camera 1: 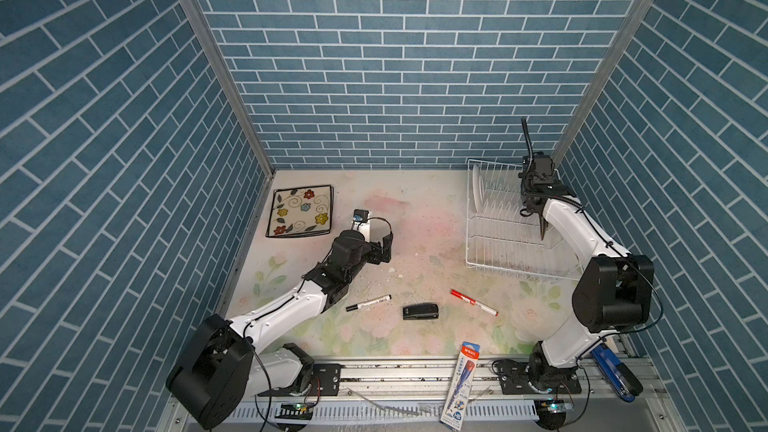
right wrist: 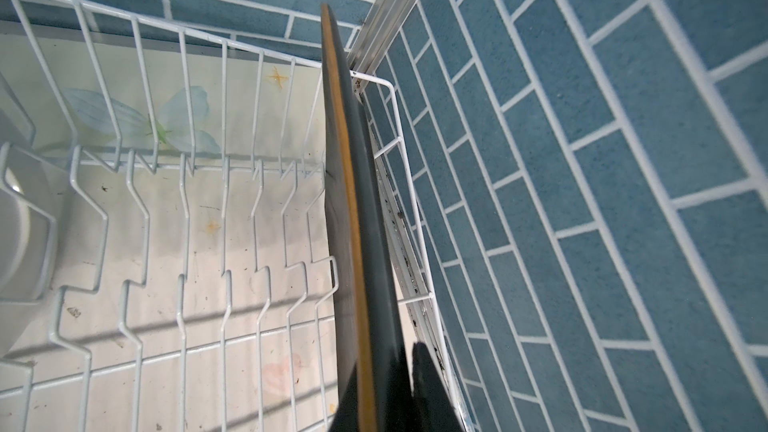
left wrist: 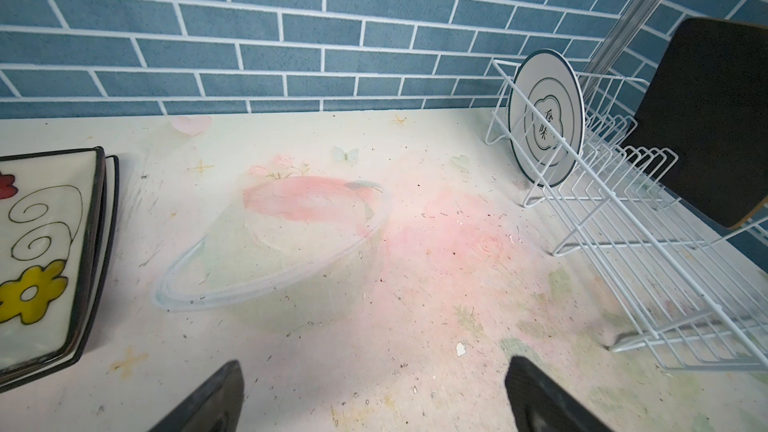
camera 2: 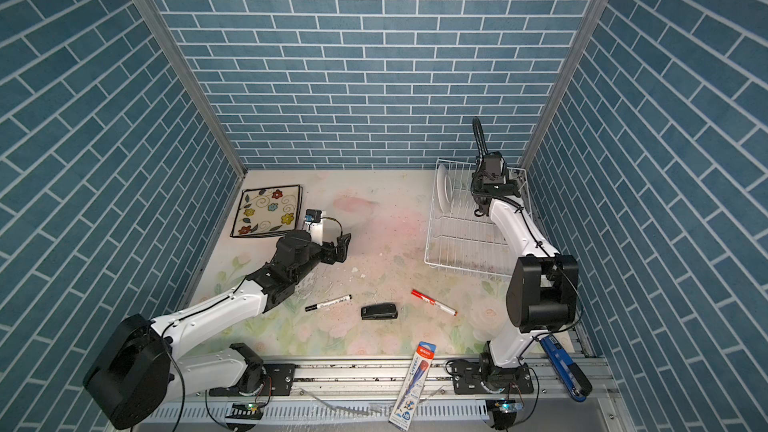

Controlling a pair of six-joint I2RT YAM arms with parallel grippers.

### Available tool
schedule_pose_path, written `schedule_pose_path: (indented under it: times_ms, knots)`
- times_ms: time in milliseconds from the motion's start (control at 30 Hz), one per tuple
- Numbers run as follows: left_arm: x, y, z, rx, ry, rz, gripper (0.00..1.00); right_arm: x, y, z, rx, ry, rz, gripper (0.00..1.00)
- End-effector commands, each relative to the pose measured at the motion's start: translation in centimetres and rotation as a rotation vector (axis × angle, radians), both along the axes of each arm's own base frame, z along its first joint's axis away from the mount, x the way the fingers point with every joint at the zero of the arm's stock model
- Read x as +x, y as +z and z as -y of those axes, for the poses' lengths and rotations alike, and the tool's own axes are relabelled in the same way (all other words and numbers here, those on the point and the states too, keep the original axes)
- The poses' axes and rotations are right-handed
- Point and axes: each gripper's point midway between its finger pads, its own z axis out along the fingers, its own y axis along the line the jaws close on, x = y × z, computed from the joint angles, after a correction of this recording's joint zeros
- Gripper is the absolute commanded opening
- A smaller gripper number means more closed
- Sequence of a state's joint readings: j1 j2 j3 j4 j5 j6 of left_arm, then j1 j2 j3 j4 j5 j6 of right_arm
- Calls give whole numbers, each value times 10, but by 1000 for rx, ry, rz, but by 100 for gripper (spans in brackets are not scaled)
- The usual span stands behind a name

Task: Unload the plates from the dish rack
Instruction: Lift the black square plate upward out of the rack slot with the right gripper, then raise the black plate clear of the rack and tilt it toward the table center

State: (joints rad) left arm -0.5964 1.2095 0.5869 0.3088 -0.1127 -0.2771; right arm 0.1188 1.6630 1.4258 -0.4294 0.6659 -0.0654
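I run both arms over the floral-printed tabletop (camera 1: 415, 218). The white wire dish rack (camera 1: 494, 243) sits at the tabletop's far right corner, against the right wall. Most of its tine slots look empty. The stack of square plates (camera 1: 300, 211) lies flat near the far left corner, with a flower-patterned white one with a thin black rim on top. In the left wrist view I see at least two more rims under it (left wrist: 106, 209); exact count I cannot tell.

The square matte black plate (left wrist: 702, 118) stands on edge at the rack's wall-side end. In the right wrist view its tan edge (right wrist: 353, 243) runs upright just inside the rack's side wire. My right gripper (right wrist: 399, 392) is clamped on it, jaws pinched either side of the near edge. I cannot tell whether it is lifted clear of the tines.

The small round white plate (left wrist: 544, 118) with a dark centre mark stands upright in the rack's opposite end, seen in both top views (camera 2: 444, 188).

My left gripper (left wrist: 374, 396) hangs with jaws wide apart and empty, over bare tabletop just beside the stack.

My judgement: well past halfway. Black plate is in hand, round one untouched. Two left to move.

Loose black marker (camera 1: 368, 302), black stapler (camera 1: 420, 311) and red marker (camera 1: 473, 302) lie near the front edge.
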Motion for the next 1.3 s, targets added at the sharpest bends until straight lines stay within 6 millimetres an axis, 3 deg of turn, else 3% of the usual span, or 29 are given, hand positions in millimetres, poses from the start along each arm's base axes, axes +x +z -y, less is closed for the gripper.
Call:
schedule_pose_path:
  times_ms: [0, 600, 967, 1267]
  knots:
    - [1, 15, -1, -13, 12, 26, 100, -4, 68, 9, -55, -26, 166, 0]
    - [-2, 21, -7, -32, 31, 26, 100, -10, 100, 4, -107, -3, 230, 0]
    - [-4, 23, -9, -63, 40, 16, 100, -25, 129, 0, -136, 7, 279, 0]
    - [-9, 25, -14, -98, 59, 1, 100, -39, 149, -15, -141, 43, 305, 0]
